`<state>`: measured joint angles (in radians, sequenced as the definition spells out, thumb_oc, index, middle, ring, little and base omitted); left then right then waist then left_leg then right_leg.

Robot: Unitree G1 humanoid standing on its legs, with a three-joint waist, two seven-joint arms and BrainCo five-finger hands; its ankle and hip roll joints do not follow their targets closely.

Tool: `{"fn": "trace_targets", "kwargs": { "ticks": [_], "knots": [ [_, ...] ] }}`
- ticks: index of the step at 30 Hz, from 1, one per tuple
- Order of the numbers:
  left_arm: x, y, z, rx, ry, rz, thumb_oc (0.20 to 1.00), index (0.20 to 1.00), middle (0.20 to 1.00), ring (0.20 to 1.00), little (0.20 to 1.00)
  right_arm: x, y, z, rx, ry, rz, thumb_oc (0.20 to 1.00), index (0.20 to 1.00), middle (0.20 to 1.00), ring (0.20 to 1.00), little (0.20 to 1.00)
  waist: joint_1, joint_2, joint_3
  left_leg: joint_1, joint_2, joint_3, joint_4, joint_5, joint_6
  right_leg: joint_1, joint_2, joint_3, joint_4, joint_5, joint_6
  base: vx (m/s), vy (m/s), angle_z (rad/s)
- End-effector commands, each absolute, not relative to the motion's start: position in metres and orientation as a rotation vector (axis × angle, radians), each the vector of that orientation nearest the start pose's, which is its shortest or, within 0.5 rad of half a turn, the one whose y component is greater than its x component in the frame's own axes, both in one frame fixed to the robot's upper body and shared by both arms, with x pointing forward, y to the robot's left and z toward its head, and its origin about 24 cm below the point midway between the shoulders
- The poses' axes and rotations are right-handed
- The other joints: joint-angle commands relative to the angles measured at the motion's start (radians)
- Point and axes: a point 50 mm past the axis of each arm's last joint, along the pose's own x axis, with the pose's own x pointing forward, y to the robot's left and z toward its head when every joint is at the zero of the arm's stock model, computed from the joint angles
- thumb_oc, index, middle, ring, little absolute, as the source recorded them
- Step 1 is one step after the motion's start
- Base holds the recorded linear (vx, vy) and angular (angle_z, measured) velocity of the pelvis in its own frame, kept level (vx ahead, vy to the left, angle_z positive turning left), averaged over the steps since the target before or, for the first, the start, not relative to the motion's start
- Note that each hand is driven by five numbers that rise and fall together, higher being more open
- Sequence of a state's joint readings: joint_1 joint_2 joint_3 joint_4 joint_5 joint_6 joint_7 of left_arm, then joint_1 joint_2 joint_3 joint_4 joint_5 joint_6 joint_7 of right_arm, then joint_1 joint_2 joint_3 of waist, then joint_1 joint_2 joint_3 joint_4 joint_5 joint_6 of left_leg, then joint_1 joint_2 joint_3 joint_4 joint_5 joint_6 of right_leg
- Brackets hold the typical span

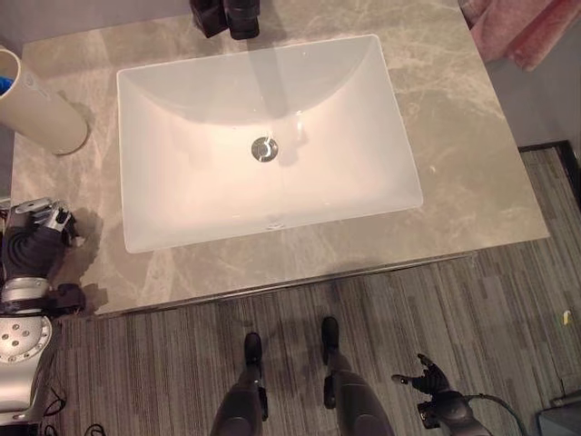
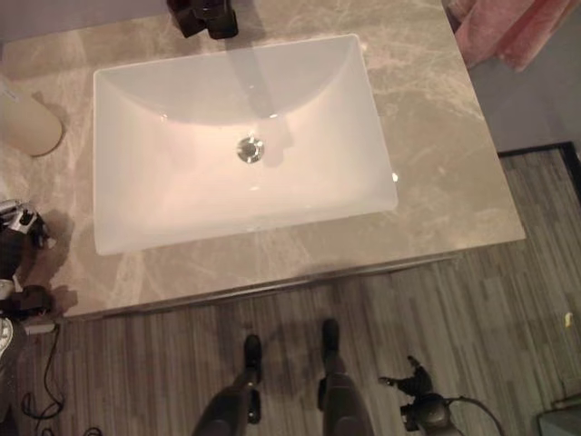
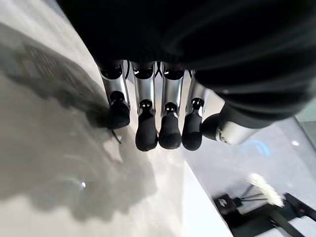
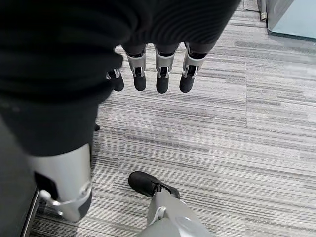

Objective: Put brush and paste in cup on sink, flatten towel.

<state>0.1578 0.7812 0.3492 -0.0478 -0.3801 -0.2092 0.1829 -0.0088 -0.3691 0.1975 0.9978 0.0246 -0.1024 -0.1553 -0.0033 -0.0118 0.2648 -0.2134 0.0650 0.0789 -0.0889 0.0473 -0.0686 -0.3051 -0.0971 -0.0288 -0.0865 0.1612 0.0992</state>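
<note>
A beige cup (image 1: 36,104) stands on the stone counter's back left corner, and something blue (image 1: 4,86) shows at its mouth. A pink towel (image 1: 526,27) hangs beside the counter's back right corner. My left hand (image 1: 32,241) hovers over the counter's front left corner, left of the basin. In the left wrist view its fingers (image 3: 158,123) are relaxed, just above the stone, and hold nothing. My right hand (image 1: 431,381) hangs low over the floor at the right. Its fingers (image 4: 163,79) are straight and empty.
A white rectangular basin (image 1: 163,209) with a metal drain (image 1: 264,149) fills the middle of the grey marble counter (image 1: 472,163). A dark faucet (image 1: 227,16) stands behind it. Striped grey floor (image 1: 508,300) runs along the counter's front and right side.
</note>
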Motion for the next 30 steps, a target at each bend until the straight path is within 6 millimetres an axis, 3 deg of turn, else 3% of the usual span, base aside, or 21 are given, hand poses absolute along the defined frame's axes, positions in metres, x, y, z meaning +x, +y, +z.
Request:
{"fn": "trace_targets", "kwargs": {
  "ticks": [1,5,14,30],
  "knots": [
    [0.207,0.367,0.182,0.509,-0.389,0.526,0.200,0.200,0.200,0.200,0.200,0.144,-0.275,-0.122,-0.508,0.897,-0.144,1.000,1.000,1.000,1.000,1.000,-0.004,-0.029,-0.027,-0.037,-0.014,-0.004,0.044,-0.020,0.028,0.066,-0.082,0.018,-0.001,-0.071,0.069,-0.03,-0.021,-0.05],
    [0.211,0.374,0.187,0.498,-0.399,0.570,0.200,0.200,0.200,0.200,0.200,0.146,-0.278,-0.119,-0.517,0.884,-0.145,1.000,1.000,1.000,1.000,1.000,-0.012,-0.034,-0.017,-0.078,-0.012,-0.008,0.073,-0.019,0.025,0.044,-0.080,0.021,-0.001,-0.067,0.066,-0.02,-0.014,-0.06],
    [0.227,0.387,0.225,0.537,-0.489,0.655,0.200,0.200,0.200,0.200,0.200,0.160,-0.276,-0.109,-0.509,0.804,-0.146,1.000,1.000,1.000,1.000,1.000,-0.035,-0.049,0.022,-0.188,-0.015,-0.018,0.148,-0.040,0.028,-0.012,-0.080,0.036,-0.001,-0.047,0.076,0.00,0.000,0.00],
    [0.256,0.385,0.276,0.606,-0.578,0.681,0.200,0.200,0.200,0.200,0.200,0.186,-0.261,-0.095,-0.479,0.676,-0.113,1.000,1.000,1.000,1.000,1.000,-0.070,-0.056,0.033,-0.278,-0.034,-0.025,0.186,-0.054,0.039,-0.072,-0.088,0.047,-0.001,-0.031,0.094,0.01,0.005,0.01]
  ]
}}
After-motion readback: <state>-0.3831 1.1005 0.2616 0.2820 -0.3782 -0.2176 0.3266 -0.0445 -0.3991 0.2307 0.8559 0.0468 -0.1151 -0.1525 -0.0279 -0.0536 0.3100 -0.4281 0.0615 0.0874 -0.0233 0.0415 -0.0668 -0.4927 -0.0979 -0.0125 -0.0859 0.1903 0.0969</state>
